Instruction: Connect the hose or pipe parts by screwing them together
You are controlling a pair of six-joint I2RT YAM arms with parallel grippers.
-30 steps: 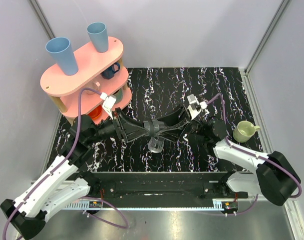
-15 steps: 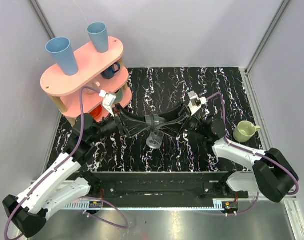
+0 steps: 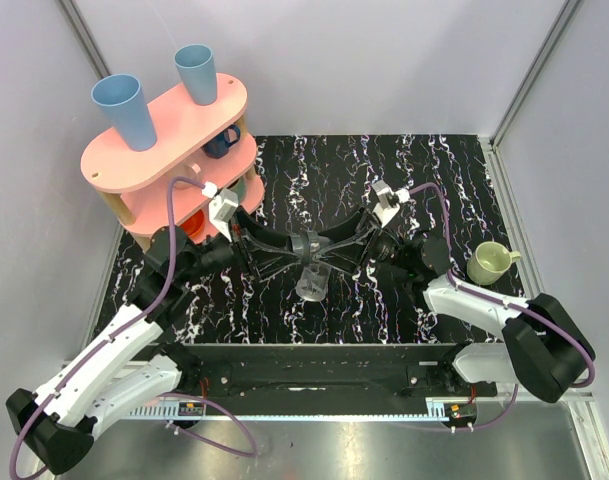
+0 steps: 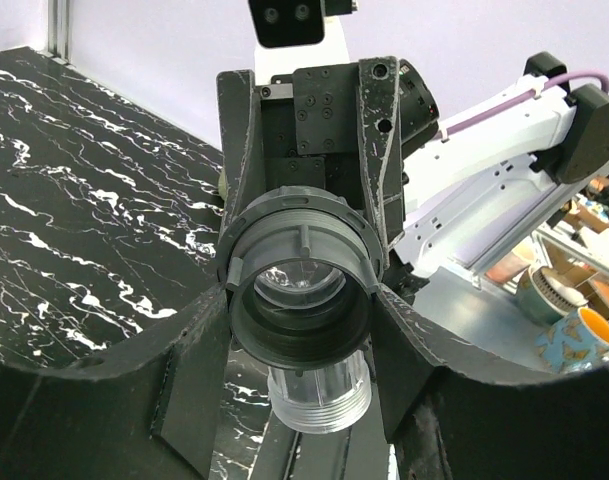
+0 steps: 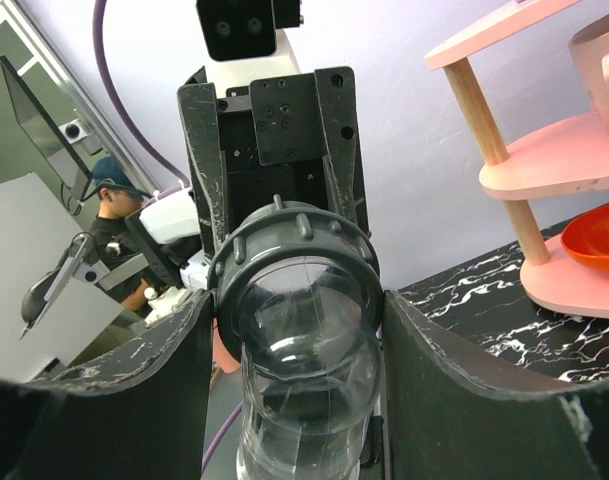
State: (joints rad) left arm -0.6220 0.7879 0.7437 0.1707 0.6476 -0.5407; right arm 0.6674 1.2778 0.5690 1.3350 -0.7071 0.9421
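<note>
Two pincers are facing above the tabletop (image 3: 434, 170): left pincer (image 3: 295, 250) pinching the grey nut (image 4: 299, 362), right pincer (image 3: 325, 251) pinching the clear-bodied coupling (image 5: 304, 380); we are aligning both squarely before turning.

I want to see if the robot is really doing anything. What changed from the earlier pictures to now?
Both arms shifted, carrying the joined parts a little farther from their bases. Nothing was grabbed or dropped: the left gripper still grips the grey nut, the right gripper grips the clear-bodied coupling, and the clear pipe hangs below. The pink shelf, blue cups and green mug stayed put.
</note>
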